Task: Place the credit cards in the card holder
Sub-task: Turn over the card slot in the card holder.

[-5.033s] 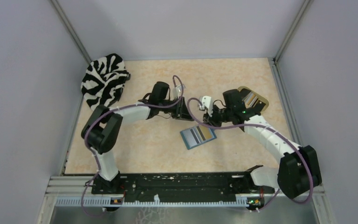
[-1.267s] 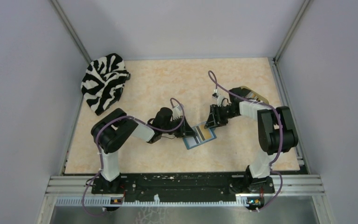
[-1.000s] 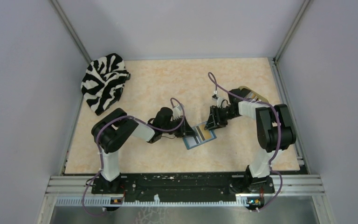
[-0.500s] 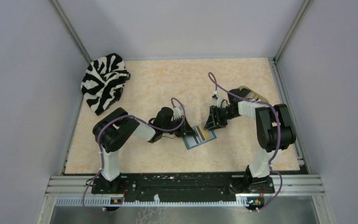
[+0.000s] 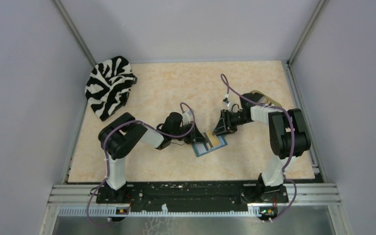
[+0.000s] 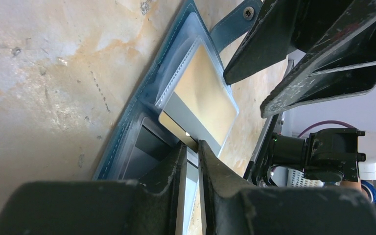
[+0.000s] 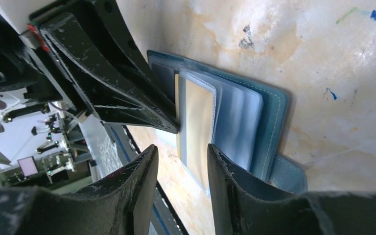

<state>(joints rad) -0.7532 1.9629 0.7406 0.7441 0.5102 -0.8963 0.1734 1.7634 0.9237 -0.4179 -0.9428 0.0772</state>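
In the top view the left pincer (image 6: 190, 147) reaches the card holder (image 5: 208, 144) from 9 o'clock. Its jaws are drawn in to a narrow slit at the holder's open inner edge. A thin pale sheet (image 6: 186, 188) sits in that slit. Whether the jaws press on it, and whether it is a card or a plastic sleeve, cannot be told.

The right pincer (image 7: 182, 148) comes in from 1 o'clock. Its jaws stand partly apart with nothing between them, poised over the tan card (image 7: 198, 122) without a visible touch.

The card holder lies open and flat on the tabletop (image 5: 176, 83), just off centre toward 5 o'clock. The tan card rests inside it under a clear sleeve, its far end showing a grey band. The holder's snap tab (image 6: 235, 24) sticks out at the side toward the right pincer.

The two pincers cover much of the holder from above, so its pockets read only as stripes there. Other cards in the pockets are too dim to count.

A zebra-striped cloth (image 5: 108, 84) is bunched at the 10 o'clock corner, well apart from the arms. A beige tray (image 5: 270, 102) at 2 o'clock is mostly hidden behind the right arm, and its contents cannot be made out.
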